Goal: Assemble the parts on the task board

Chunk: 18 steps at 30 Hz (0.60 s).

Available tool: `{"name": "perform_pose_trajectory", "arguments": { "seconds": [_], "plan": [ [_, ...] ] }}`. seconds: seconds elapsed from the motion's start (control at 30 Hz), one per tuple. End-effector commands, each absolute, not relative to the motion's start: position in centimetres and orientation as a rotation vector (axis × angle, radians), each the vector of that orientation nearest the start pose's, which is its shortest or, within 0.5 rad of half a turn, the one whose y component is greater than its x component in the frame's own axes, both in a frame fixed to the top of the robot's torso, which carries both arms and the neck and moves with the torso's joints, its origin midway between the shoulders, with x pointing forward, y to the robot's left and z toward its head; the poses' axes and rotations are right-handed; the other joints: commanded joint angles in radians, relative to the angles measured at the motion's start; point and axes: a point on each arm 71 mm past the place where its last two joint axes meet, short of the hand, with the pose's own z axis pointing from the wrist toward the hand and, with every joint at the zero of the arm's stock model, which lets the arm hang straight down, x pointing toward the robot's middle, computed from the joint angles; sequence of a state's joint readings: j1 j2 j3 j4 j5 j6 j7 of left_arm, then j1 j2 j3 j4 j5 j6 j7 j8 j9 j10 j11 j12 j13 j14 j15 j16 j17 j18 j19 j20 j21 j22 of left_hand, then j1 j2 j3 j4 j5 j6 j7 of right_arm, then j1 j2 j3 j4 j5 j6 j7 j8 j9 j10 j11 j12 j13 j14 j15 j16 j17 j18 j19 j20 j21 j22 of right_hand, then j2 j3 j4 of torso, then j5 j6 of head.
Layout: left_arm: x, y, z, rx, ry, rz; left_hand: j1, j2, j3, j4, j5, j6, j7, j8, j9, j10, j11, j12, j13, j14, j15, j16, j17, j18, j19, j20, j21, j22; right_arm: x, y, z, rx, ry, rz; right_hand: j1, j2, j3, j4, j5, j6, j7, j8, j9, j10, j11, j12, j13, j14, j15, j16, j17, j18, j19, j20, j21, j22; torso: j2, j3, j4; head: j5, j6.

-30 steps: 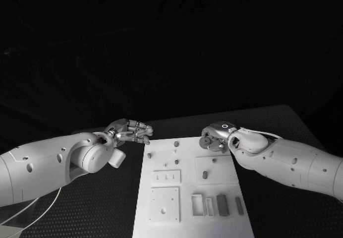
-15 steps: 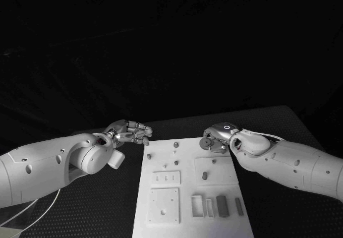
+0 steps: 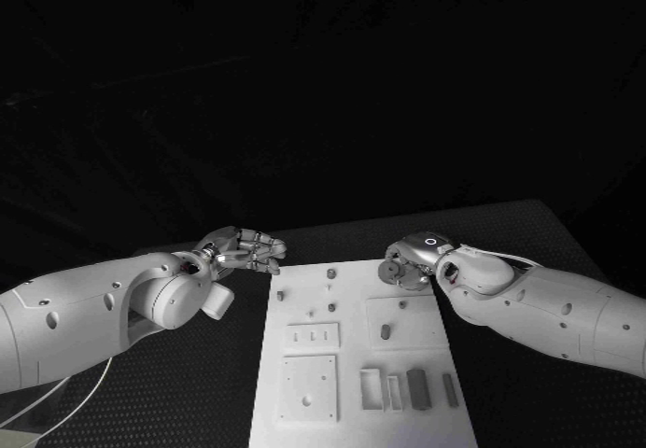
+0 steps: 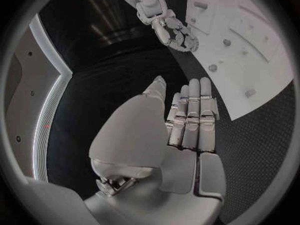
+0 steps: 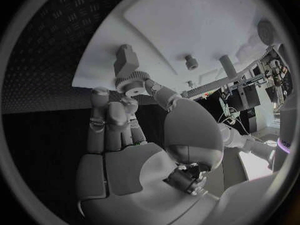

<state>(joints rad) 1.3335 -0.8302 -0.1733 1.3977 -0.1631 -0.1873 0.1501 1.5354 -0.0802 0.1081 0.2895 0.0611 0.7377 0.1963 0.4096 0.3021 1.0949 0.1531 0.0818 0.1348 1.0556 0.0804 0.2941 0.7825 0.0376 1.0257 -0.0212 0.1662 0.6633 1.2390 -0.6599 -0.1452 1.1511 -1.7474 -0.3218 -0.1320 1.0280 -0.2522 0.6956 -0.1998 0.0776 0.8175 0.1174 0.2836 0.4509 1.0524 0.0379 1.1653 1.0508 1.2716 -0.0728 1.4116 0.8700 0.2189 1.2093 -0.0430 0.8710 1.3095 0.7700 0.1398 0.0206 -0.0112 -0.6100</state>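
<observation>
Right hand [image 3: 404, 261] pinching a small gear [image 5: 132, 82] at the far right corner of the task board [image 3: 361, 373] — pegs just beneath. Left hand [image 3: 243, 250] curled, holding nothing, off the far left corner.

You see the task board [image 3: 353, 364] in the middle of the table [image 3: 539, 233]. The left hand [image 3: 245, 250] is beside its far left corner, the right hand [image 3: 404, 264] over its far right corner. Small parts [image 3: 417, 386] sit near the back.

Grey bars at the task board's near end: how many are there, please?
2: a wide grey bar and a thin grey bar just right of it. None looks hidden.
</observation>
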Motion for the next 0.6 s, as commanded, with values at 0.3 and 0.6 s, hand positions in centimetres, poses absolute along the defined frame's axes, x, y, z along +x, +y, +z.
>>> {"name": "perform_pose_trajectory", "arguments": {
  "seconds": [0.3, 0.6],
  "plan": [
    [51.44, 23.48, -17.98, -0.968, 1.729, -1.312, -0.006, -0.002, -0.003, 0.0, -0.001, 0.003, 0.012, -0.006, 0.002, 0.005, 0.001, -0.005, 0.001, 0.0, 0.0, -0.007, 0.001, 0.008, -0.001, 0.002, -0.003, 0.001, 54.19, -22.31, -22.64, -0.415, 1.686, 0.239, 0.026, 0.034, -0.002, -0.015, -0.003, 0.049, 0.031, 0.007, 0.006, -0.003, -0.002, 0.011, -0.005, 0.002, 0.001, -0.001, 0.0, 0.043, 0.005, -0.003, -0.004, 0.016, 0.0, 0.0013, 0.0001, 0.001, -0.004],
    [51.46, 23.49, -17.99, -0.968, 1.729, -1.312, -0.006, -0.002, -0.003, -0.001, -0.001, 0.004, 0.012, -0.006, 0.002, 0.005, 0.001, -0.005, 0.001, 0.0, 0.0, -0.008, 0.002, 0.008, -0.001, 0.002, -0.004, 0.001, 54.24, -22.42, -22.72, -0.418, 1.703, 0.241, 0.04, 0.074, -0.009, -0.063, -0.003, 0.044, 0.033, 0.004, 0.006, -0.005, -0.001, 0.013, -0.01, 0.0, 0.002, -0.001, 0.0, 0.043, 0.0, -0.002, -0.004, 0.018, 0.0, 0.0012, 0.001, -0.001, -0.004]
  ]
}}
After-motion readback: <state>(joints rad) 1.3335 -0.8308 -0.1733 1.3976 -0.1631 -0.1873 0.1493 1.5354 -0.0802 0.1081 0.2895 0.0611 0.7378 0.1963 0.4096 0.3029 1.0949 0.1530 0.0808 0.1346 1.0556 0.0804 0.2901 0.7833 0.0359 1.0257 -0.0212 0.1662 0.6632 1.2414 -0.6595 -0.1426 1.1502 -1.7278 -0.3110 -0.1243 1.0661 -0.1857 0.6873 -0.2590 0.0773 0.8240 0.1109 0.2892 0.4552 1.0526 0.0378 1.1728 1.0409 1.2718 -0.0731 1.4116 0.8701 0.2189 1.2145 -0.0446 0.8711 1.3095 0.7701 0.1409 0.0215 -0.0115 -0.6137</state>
